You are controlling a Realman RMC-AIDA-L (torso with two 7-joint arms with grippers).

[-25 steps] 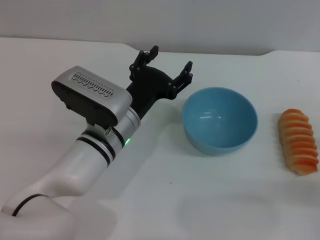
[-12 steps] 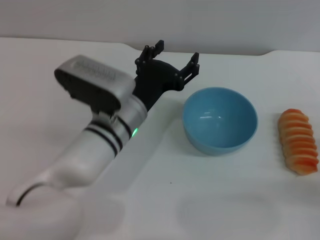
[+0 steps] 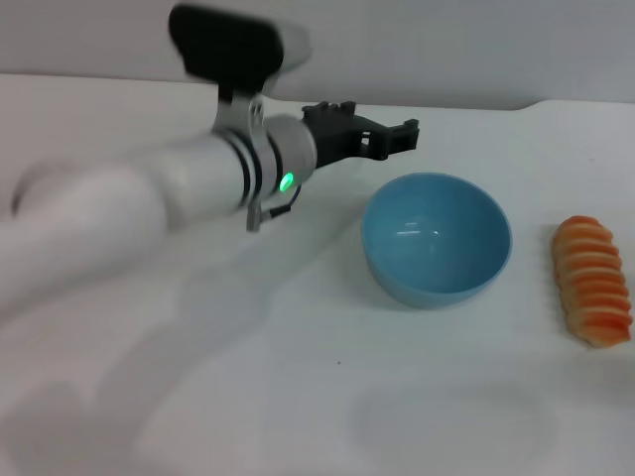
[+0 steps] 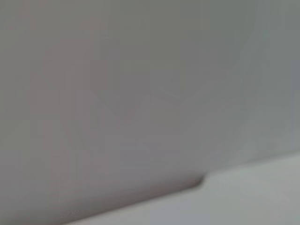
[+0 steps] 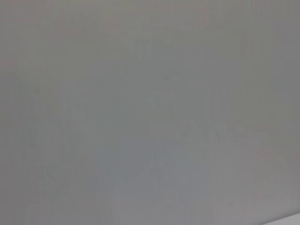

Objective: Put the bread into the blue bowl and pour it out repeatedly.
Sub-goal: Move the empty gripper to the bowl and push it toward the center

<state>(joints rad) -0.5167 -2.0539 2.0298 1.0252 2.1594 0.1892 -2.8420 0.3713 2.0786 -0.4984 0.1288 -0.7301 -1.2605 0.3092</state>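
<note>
The bread [image 3: 593, 283], striped orange and cream, lies on the white table [image 3: 327, 416] just right of the blue bowl [image 3: 436, 238], apart from it. The bowl sits upright, holding nothing. Behind its left rim hovers the left gripper [image 3: 382, 134], turned side-on; its fingers seem slightly parted, though blur makes that uncertain. No writing is legible. Nothing blocks the loaf.

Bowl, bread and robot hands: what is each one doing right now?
Blue bowl: upright on the table, empty.
Bread: lying on the table, striped side up, apart from the bowl on its right.
Left gripper: in the air just behind the bowl's left side, holding nothing.
Right gripper: not in view.
</note>
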